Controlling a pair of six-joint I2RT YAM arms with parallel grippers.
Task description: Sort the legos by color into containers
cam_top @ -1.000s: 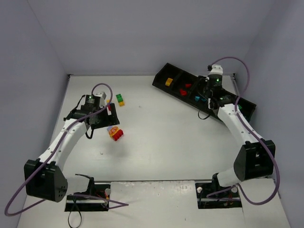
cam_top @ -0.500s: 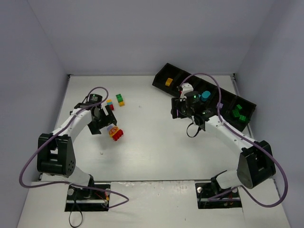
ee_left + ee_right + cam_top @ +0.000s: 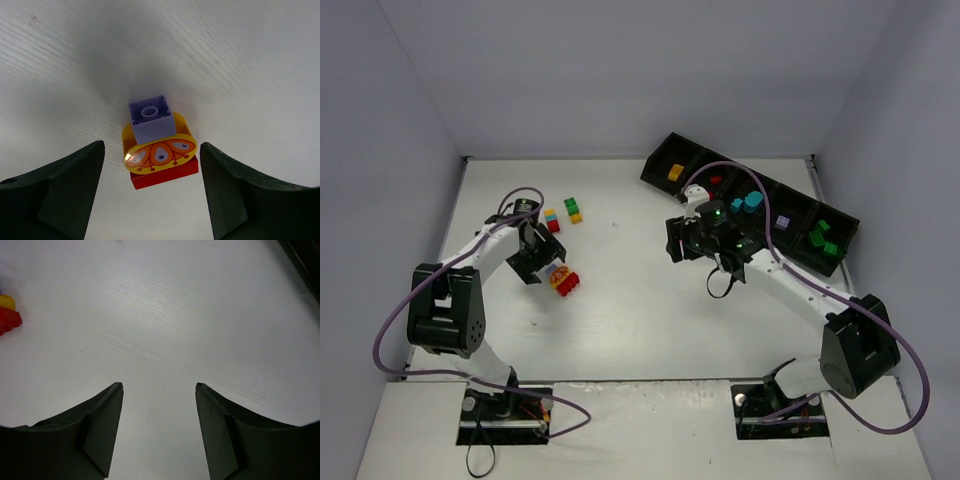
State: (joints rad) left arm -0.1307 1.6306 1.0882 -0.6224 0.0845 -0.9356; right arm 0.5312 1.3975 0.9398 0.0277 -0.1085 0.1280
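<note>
Left claw (image 3: 151, 147): jaws wide apart, straddling the lego stack (image 3: 157, 145) with a gap on each side; nothing gripped. The stack sits at the centre of the wrist frame, lilac over a yellow piece with a printed oval face over red, resting on the white surface (image 3: 240, 60). Overhead, the left claw is left of centre, with the stack just to its lower right. Above them lie two more loose legos, close but apart: a three-colour stack (image 3: 551, 219) and a green-yellow pair (image 3: 573, 209). Right claw (image 3: 157, 390): jaws partly open and empty, bare surface below. Overhead it hangs right of centre, near the tray (image 3: 653, 170). The tray runs diagonally from upper centre to the right. Its compartments hold, in order, a yellow brick (image 3: 674, 172), red brick (image 3: 716, 181), teal bricks (image 3: 752, 200), purple brick (image 3: 782, 222) and green bricks (image 3: 817, 237).
</note>
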